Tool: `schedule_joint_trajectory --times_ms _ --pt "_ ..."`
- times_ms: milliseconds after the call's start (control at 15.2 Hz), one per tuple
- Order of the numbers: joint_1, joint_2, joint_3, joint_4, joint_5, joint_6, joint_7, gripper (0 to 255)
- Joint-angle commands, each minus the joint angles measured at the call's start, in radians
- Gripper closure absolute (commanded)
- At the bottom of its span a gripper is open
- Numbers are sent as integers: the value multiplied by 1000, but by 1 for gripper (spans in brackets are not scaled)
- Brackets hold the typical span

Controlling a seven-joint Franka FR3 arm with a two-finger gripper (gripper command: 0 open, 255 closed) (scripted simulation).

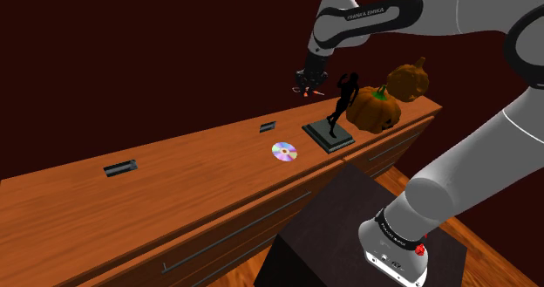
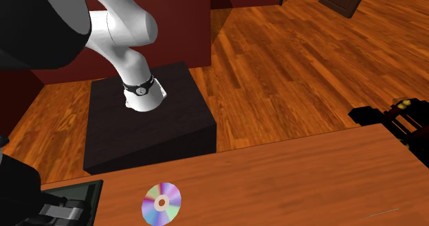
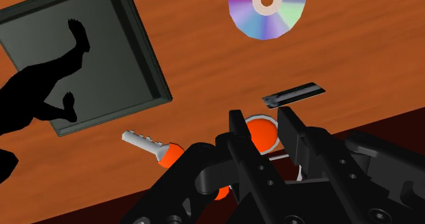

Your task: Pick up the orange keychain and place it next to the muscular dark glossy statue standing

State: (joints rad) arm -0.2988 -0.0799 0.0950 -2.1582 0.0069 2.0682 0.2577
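Gripper (image 3: 261, 122): squeezing the orange keychain (image 3: 264, 138), up in the air.
Statue (image 1: 343, 100): black, standing on the table (image 1: 200, 176), close by.

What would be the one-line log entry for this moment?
hand: shut on orange keychain | height: lifted above counter | statue: upright, near hand | placed: not yet

Wooden counter (image 1: 192, 167): disc (image 1: 284, 151), statue (image 1: 329, 136), pumpkins (image 1: 375, 111).

The orange keychain (image 3: 263, 134), a round orange fob with a silver, orange-headed key attached, is clasped between the jaws, clear of the counter (image 1: 174, 189). The statue (image 1: 342, 106), glossy black and muscular, stands upright on a dark square plinth (image 1: 329, 138) nearby.
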Motion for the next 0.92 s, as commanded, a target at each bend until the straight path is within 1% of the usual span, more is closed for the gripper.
schedule_joint_trajectory --times_ms 0,858 --pt "0 11 0 -14 -1 25 1 255" --pt "1 96 2 -103 -11 199 8 255"
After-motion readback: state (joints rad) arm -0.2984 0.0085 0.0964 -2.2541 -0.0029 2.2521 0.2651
